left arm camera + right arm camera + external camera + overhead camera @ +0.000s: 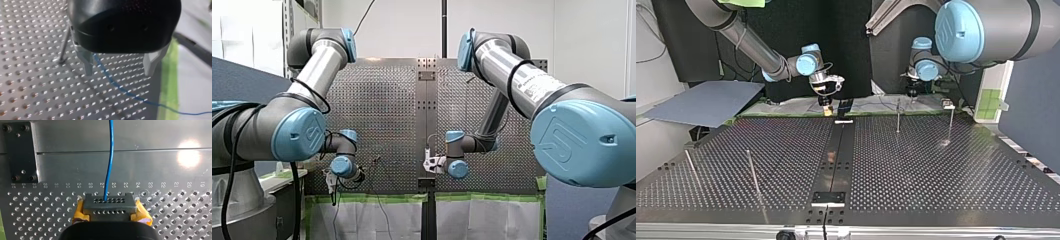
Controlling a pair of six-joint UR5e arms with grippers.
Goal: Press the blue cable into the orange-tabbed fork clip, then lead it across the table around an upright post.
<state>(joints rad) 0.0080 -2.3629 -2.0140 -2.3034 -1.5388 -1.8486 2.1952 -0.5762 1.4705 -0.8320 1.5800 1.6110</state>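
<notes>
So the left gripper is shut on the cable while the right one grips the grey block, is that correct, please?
Not quite: the left gripper is open, as the left wrist view shows; the cable merely lies on the table beneath it. The right gripper does grip the grey block.

Blue cable (120, 87), one end behind my left jaws' black housing, the other off-frame.

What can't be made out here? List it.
Left wrist view: blue cable partly hidden behind my left claw; its far end cut off by the edge.
Right wrist view: cable cut off by the edge.
Top view: cable too thin to trace; fork clip too small to pick out.
</notes>
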